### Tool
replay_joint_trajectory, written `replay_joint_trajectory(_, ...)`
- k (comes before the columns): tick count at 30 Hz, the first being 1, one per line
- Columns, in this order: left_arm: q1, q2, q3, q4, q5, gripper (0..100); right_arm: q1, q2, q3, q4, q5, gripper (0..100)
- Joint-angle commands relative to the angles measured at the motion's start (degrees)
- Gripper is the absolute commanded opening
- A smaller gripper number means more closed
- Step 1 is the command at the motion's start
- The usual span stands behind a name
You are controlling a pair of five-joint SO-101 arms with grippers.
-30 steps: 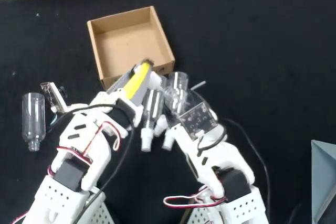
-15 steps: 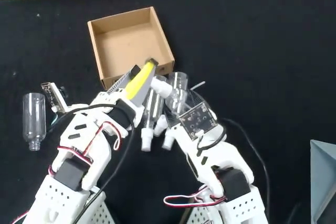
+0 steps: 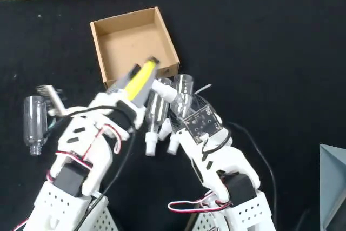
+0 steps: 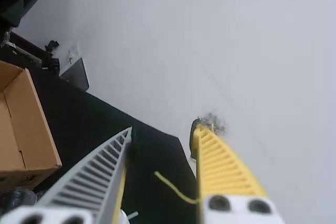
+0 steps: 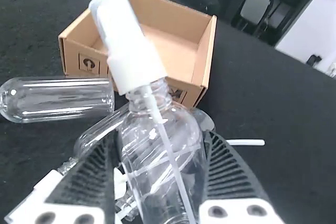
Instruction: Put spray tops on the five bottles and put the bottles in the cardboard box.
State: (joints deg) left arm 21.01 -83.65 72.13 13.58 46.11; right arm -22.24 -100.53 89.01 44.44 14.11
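Note:
My right gripper (image 5: 160, 139) is shut on a clear bottle (image 5: 157, 145) held upright just in front of the cardboard box (image 5: 206, 59). A white spray top (image 5: 123, 40) sits tilted on the bottle's neck, its tube hanging down inside. In the high view this bottle (image 3: 183, 87) and its spray top (image 3: 164, 88) lie beside the box (image 3: 99, 47). My left gripper (image 4: 163, 128) is open and holds nothing; it hovers raised over the box's near wall, left gripper (image 3: 145, 71). Two topped bottles (image 3: 157, 111) lie under the arms. An uncapped bottle (image 3: 33, 123) lies far left.
A clear bottle (image 5: 58, 98) lies on its side close to the box's front wall. A loose white tube (image 3: 204, 87) rests on the black cloth right of the held bottle. A grey object (image 3: 332, 182) stands at the table's right edge.
My left gripper has opened wider beside the spray top, which stays on the held bottle. The right arm and its bottle have kept still.

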Motion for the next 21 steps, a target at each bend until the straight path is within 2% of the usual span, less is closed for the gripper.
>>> replay_joint_trajectory(1,-4.09,-0.88,-4.7,-0.97,-4.13,17,-1.05,-1.45,-0.66,-2.2,-2.29,6.7)
replay_joint_trajectory(21,-15.16,-0.97,2.24,-1.14,-5.45,17,-0.97,-1.45,-1.01,-3.52,-2.55,6.7)
